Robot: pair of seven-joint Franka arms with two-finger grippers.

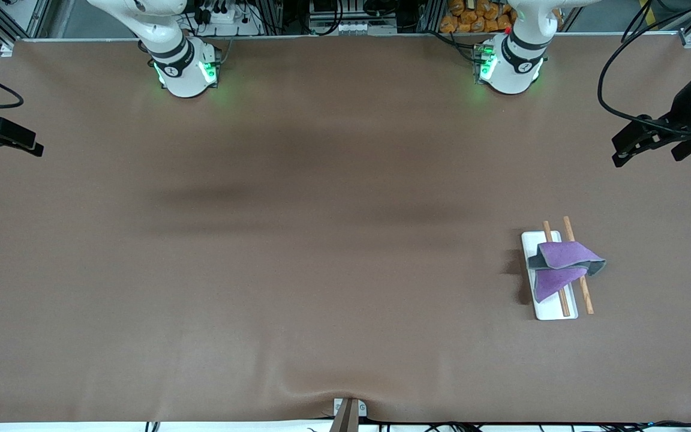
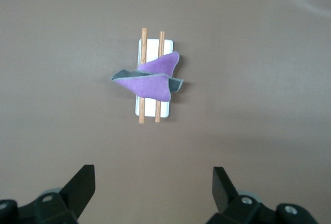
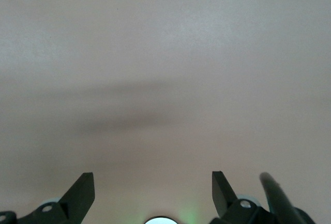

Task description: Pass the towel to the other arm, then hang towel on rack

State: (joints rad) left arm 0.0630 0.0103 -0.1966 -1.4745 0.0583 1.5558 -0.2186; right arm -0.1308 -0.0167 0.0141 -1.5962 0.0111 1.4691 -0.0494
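Observation:
The towel (image 1: 561, 258), purple with a dark grey underside, lies draped across the two wooden rods of the rack (image 1: 552, 311), toward the left arm's end of the table. In the left wrist view the towel (image 2: 150, 81) hangs folded over the rack (image 2: 164, 107), well apart from my left gripper (image 2: 153, 182), which is open and holds nothing. My left gripper (image 1: 616, 151) is raised at the table's edge, on that same end. My right gripper (image 1: 36, 146) is raised at the right arm's end, and in its own view the gripper (image 3: 153, 185) is open over bare table.
A brown cover spreads over the whole table. The right arm's base (image 1: 186, 72) and the left arm's base (image 1: 507, 69) stand along the edge farthest from the front camera. A small clamp (image 1: 348, 411) sits at the nearest edge.

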